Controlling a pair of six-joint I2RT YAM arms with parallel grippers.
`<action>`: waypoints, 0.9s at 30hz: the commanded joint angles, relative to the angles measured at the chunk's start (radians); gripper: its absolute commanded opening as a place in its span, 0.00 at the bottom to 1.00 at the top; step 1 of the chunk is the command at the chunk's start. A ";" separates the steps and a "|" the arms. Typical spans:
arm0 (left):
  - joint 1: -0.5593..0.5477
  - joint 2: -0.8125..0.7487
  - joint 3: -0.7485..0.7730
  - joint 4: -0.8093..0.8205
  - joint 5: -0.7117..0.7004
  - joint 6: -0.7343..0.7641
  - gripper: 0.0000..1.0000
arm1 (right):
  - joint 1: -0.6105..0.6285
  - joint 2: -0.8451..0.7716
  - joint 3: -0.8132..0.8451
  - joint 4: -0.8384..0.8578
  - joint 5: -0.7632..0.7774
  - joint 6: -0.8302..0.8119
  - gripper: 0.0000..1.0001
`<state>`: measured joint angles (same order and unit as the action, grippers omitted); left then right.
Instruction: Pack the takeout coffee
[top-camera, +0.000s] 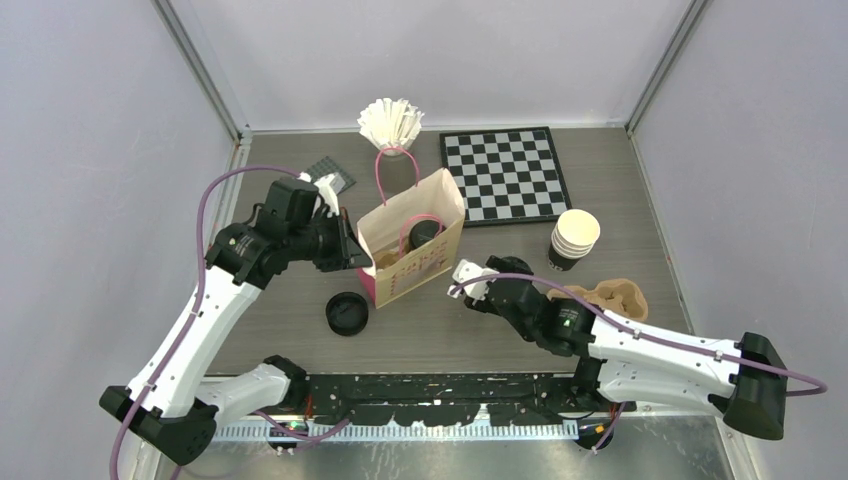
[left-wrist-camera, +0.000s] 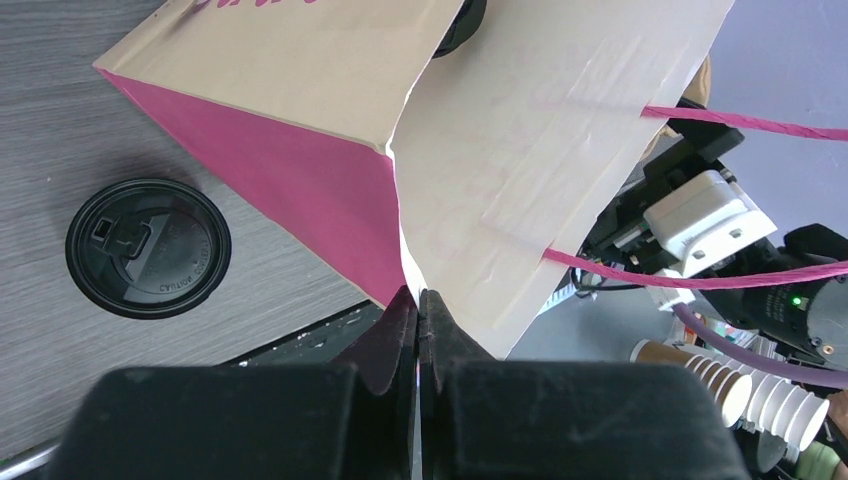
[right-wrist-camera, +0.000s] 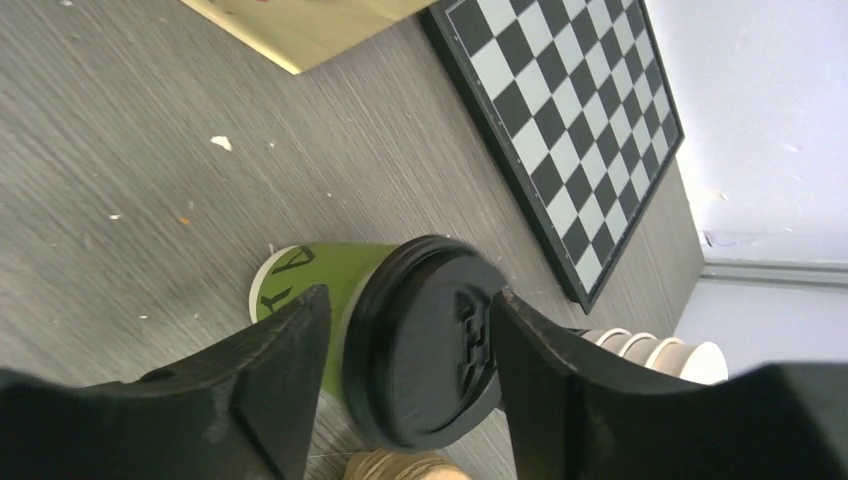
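A green takeout coffee cup (right-wrist-camera: 320, 275) with a black lid (right-wrist-camera: 430, 340) stands on the table. My right gripper (right-wrist-camera: 408, 293) is open, with one finger on each side of the lid. In the top view the right gripper (top-camera: 478, 290) hides this cup. A second lidded cup (top-camera: 424, 232) sits inside the cream paper bag (top-camera: 415, 250), and its lid also shows in the left wrist view (left-wrist-camera: 465, 20). My left gripper (left-wrist-camera: 418, 295) is shut on the bag's left edge (left-wrist-camera: 405, 270), and it also shows in the top view (top-camera: 355, 250).
A loose black lid (top-camera: 347, 313) lies in front of the bag. A stack of paper cups (top-camera: 573, 238) and a brown pulp carrier (top-camera: 612, 300) are to the right. A chessboard (top-camera: 505, 175) and white paper filters (top-camera: 392, 122) are at the back.
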<state>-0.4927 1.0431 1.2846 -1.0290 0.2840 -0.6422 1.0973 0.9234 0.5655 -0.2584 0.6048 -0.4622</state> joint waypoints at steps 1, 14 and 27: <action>0.012 -0.003 0.009 0.029 -0.010 0.032 0.00 | -0.001 -0.034 0.105 -0.074 -0.078 0.121 0.70; 0.032 0.011 0.017 0.031 -0.001 0.050 0.00 | -0.128 -0.012 0.376 -0.280 -0.142 0.686 0.94; 0.034 0.036 0.025 0.010 0.052 0.070 0.00 | -0.372 -0.023 0.286 -0.281 -0.368 0.741 0.94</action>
<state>-0.4625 1.0805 1.2957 -1.0229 0.3176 -0.5938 0.7288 0.9382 0.8959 -0.5877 0.2581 0.2802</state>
